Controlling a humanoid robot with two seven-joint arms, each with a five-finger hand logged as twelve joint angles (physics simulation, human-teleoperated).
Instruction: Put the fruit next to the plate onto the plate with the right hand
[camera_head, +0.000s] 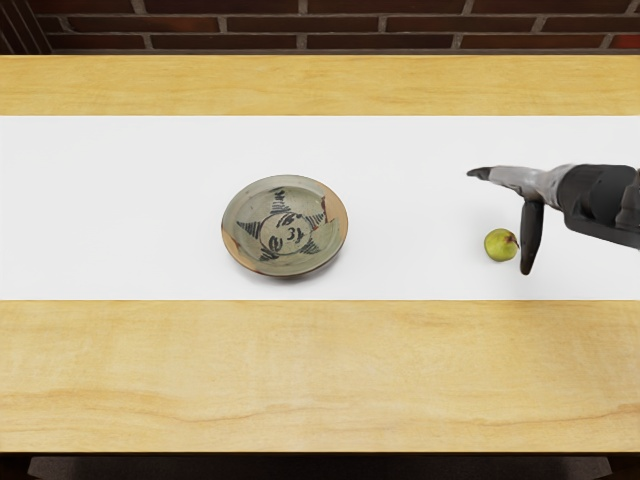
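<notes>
One hand shows, the right hand (540, 188), its dark forearm (605, 205) entering from the pic's right edge at approx. mid-height. Nearest the robot, on the near side of the hand, lies a broad strip of the wooden table (300, 370), pale w/ faint grain. Beyond that strip starts a white runner (120, 200) that crosses the table side to side, and the hand hangs over its right end. The fruit (501, 244), small, round and yellow-green w/ a darker patch, sits on the runner just left of the hand and a bit nearer than the palm, not on the plate. The hand is released: fingers (531, 240) spread and grasping nothing, one hanging straight down just beside the fruit's right side, another stretched out leftward, farther back than the fruit. Can't tell whether the hanging finger touches the fruit; the gap, if any, is v. slim. The plate (240, 205) rests well to the left of the hand, approx. at the runner's middle and well apart from the fruit: round, olive-grey w/ a brown rim and dark brush marks inside. Farther off than the hand comes a second strip of table wood, and behind it, at the top edge, a red-brick wall (300, 20).
</notes>
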